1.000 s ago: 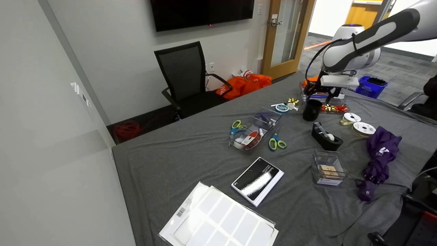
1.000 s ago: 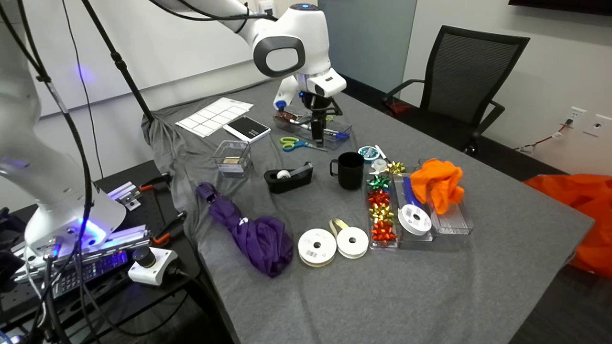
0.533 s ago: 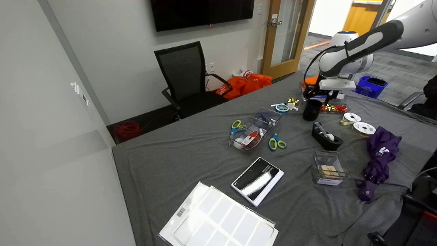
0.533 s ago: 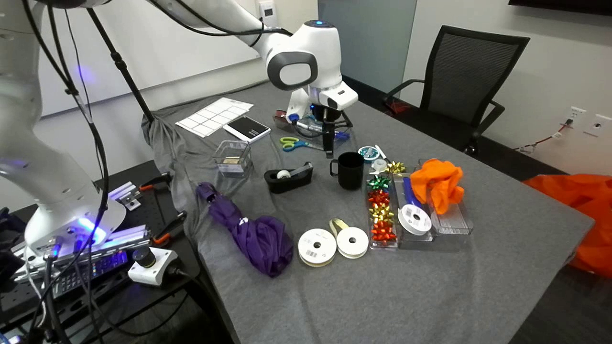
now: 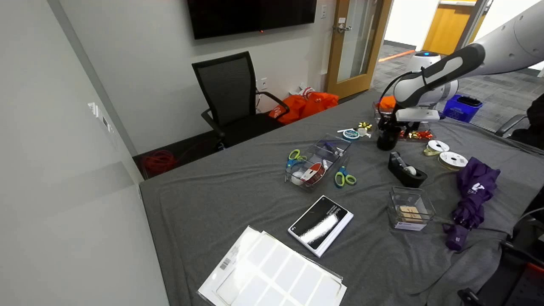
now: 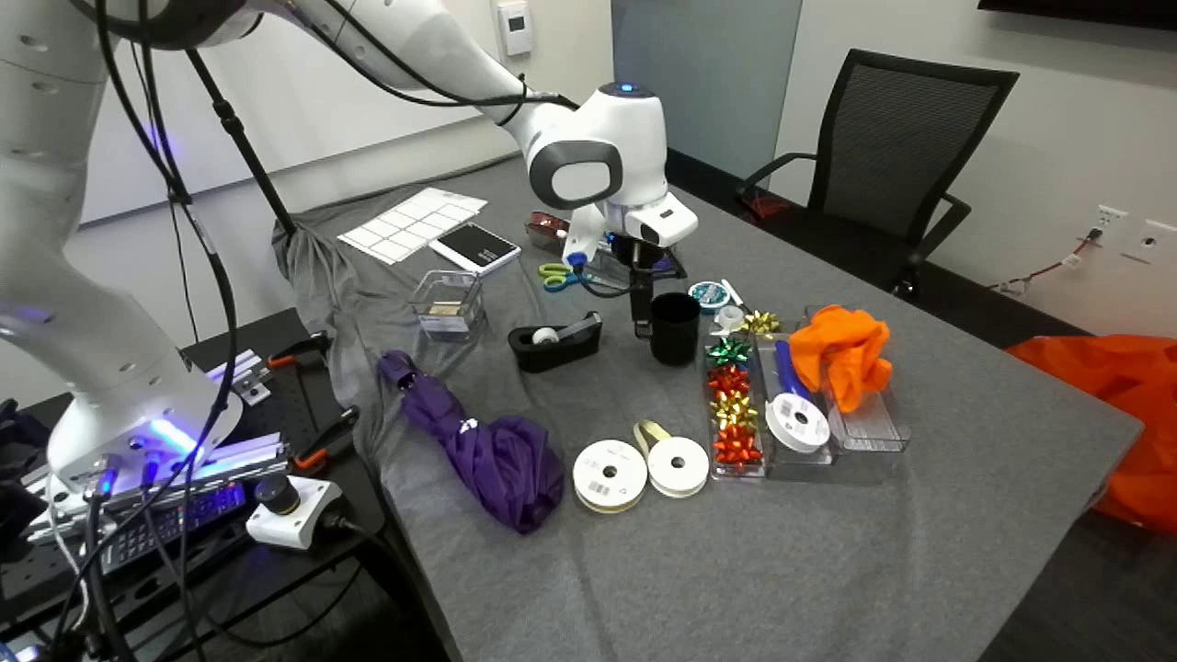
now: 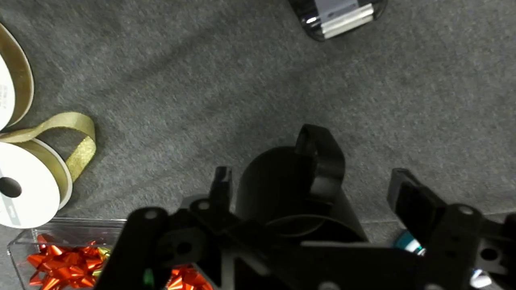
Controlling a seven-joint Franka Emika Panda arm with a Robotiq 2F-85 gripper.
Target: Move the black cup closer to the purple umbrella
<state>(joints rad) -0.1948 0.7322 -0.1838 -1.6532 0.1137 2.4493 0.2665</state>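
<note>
Both exterior views look down on gray-draped table (image 6: pixel 874 561) from opposite ends — sharing black mug (image 6: pixel 676 331), purple umbrella (image 6: pixel 506 469); wrist view — close above mug, facing down.

In an exterior view I had the cup (image 6: pixel 676 333) right of the tape dispenser (image 6: pixel 554 353), the umbrella (image 6: pixel 487 450) farther left and nearer the camera, two ribbon spools (image 6: pixel 627 474) right of the umbrella, bows (image 6: pixel 734 409) in a tray (image 6: pixel 738 473) right of the cup, my gripper (image 7: pixel 311 177) astride the cup in the wrist view.

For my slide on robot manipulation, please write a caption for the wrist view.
The open pincer frames the black cup, with gold ribbon and red bows toward the left.
</note>
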